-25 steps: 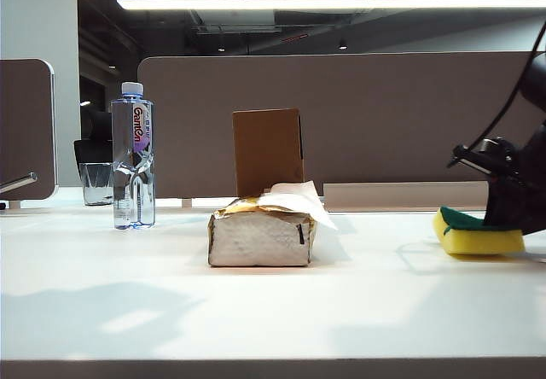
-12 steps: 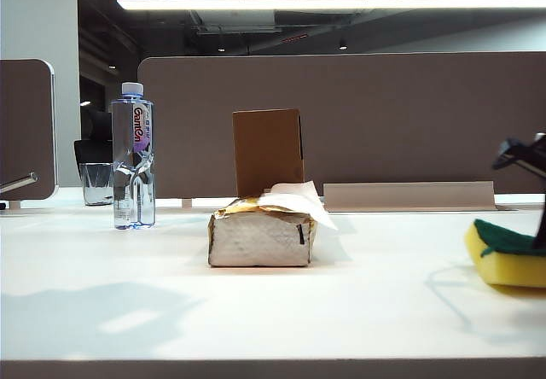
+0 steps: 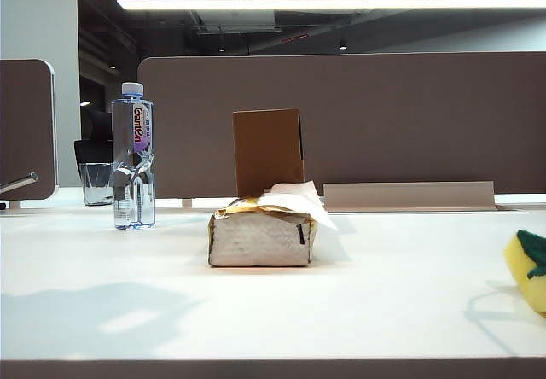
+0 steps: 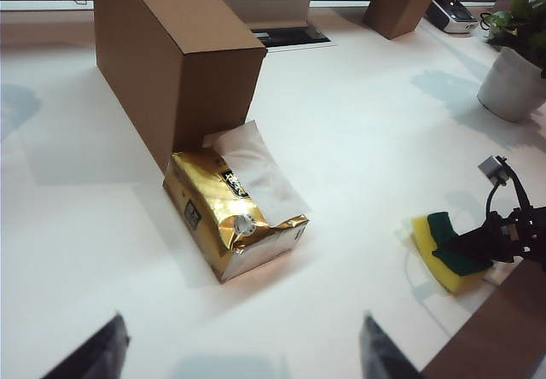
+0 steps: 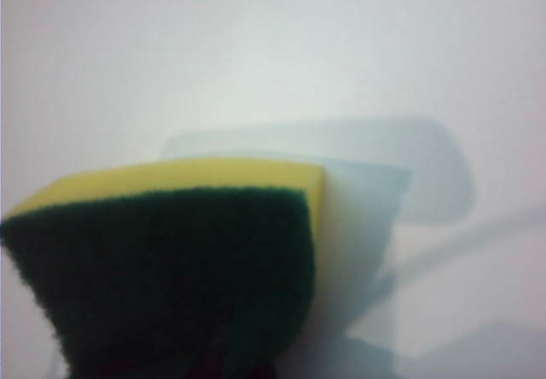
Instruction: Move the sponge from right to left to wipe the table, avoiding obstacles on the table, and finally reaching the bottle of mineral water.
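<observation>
The left pincer (image 4: 243, 353) shows only as two dark grey, blunt finger tips (image 4: 94, 353) with slightly rough edges. The right pincer (image 4: 472, 249), seen near the desk's right edge, is matte black, with angular fingers narrowing to a point. Above it a thin black cable curves up to a small grey square block, and a black bracket sits behind.

The right gripper (image 4: 478, 244) is clamping its jaws tight on the sponge (image 5: 171, 259), low over the table. The left gripper (image 4: 243, 358) is hanging high with its 2 fingers (image 4: 94, 353) spread wide, holding nothing.
</observation>
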